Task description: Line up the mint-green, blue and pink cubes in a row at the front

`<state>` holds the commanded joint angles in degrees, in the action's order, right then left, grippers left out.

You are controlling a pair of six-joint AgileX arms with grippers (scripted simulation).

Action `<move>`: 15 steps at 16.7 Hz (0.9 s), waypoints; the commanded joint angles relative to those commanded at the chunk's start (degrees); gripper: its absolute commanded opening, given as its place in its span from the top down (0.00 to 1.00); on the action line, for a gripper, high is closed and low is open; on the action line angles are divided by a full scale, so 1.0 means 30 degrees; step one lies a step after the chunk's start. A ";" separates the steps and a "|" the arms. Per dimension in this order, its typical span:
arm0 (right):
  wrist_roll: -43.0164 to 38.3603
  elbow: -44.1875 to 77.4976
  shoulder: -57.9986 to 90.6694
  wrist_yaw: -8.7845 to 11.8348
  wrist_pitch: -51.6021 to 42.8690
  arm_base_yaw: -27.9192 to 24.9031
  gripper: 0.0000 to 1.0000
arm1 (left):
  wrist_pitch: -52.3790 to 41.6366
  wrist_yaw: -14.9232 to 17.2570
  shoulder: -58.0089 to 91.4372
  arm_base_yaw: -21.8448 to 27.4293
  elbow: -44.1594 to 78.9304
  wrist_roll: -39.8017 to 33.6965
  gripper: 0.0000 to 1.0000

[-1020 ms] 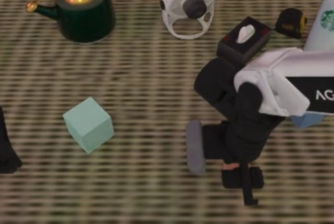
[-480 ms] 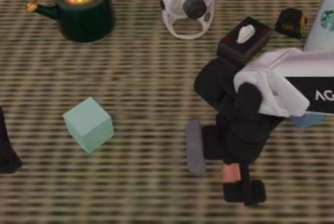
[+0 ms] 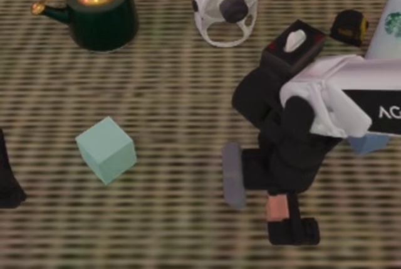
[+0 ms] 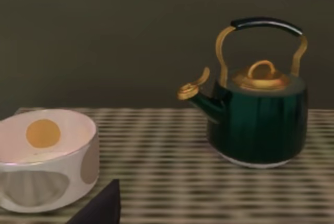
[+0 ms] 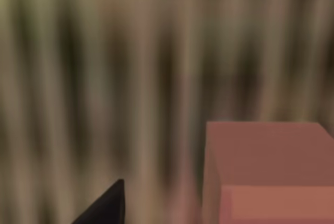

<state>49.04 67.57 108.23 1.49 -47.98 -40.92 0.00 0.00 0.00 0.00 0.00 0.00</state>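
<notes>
Top view: right claw (image 3: 280, 214) low at table (image 3: 169, 231) front right, closed around pink cube (image 3: 276, 207). Mint-green cube (image 3: 106, 149) left of centre. Blue cube (image 3: 368, 142) under right arm.

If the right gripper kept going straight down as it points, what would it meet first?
Probably the pink cube, right beneath the right gripper and close in the wrist view; whether they already touch is unclear.

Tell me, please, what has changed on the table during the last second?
The right hand turned at the front right, and the pink cube, almost hidden under it before, now shows more. Whether the hand grips it is unclear. The mint-green cube, blue cube, kettle and tissue box stayed put.
</notes>
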 joint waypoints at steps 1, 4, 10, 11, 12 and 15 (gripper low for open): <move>0.0011 0.0343 -0.0174 -0.0001 -0.0464 0.0003 0.00 | 0.0000 0.0000 0.0000 0.0000 0.0000 0.0000 0.00; 0.0059 0.1702 -0.0941 0.0008 -0.2916 0.0012 0.00 | 0.0000 0.0000 0.0000 0.0000 0.0000 0.0000 0.00; 0.0121 0.2921 -0.1775 0.0011 -0.4766 -0.0007 0.00 | 0.0000 0.0000 0.0000 0.0000 0.0000 0.0000 0.00; 0.0116 0.2870 -0.1701 0.0011 -0.4713 0.0018 0.00 | 0.0000 0.0000 0.0000 0.0000 0.0000 0.0000 0.00; 0.0070 0.2896 -0.1682 0.0008 -0.4719 0.0055 0.00 | 0.0000 0.0000 0.0000 0.0000 0.0000 0.0000 0.00; -0.1232 0.3572 -0.1152 -0.0050 -0.4863 0.1113 0.00 | 0.0000 0.0000 0.0000 0.0000 0.0000 0.0000 0.00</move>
<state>45.34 78.28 104.78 1.34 -62.57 -37.58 0.00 0.00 0.00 0.00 0.00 0.00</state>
